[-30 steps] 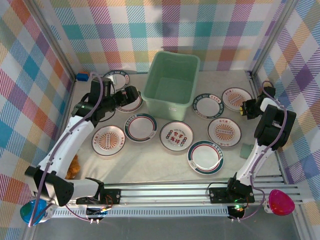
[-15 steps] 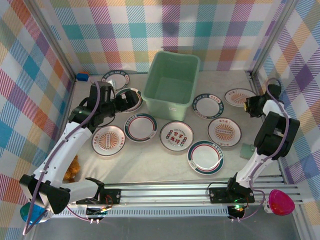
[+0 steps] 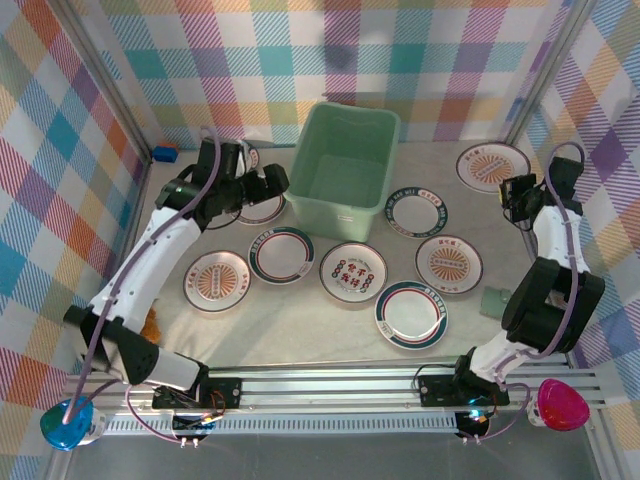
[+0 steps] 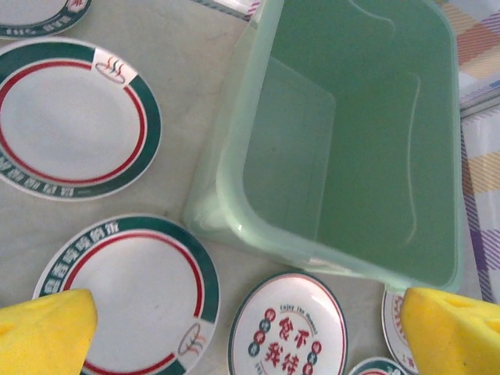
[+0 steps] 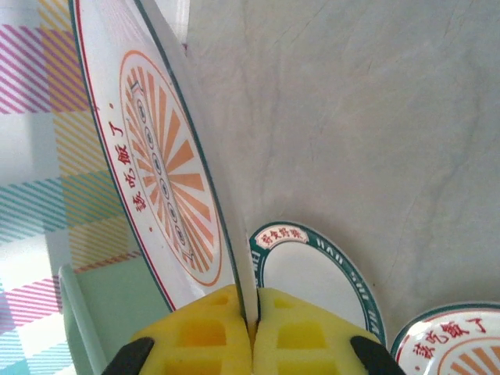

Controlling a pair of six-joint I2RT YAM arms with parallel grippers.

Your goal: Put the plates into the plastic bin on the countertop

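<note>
Top external: R end effector [image 3: 511,193] clamped on sunburst plate [image 3: 489,165], upper right; L end effector [image 3: 273,181] jaws apart, beside plastic bin [image 3: 338,212].

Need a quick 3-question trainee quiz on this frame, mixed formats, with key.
1. True or false: the plastic bin already holds a plate.
2. Fill in: the left end effector is ____ (open/shut).
3. The orange sunburst plate is: A) lying flat, B) clamped on edge by the right end effector, C) inside the bin.
Key: 1 false; 2 open; 3 B.
</note>
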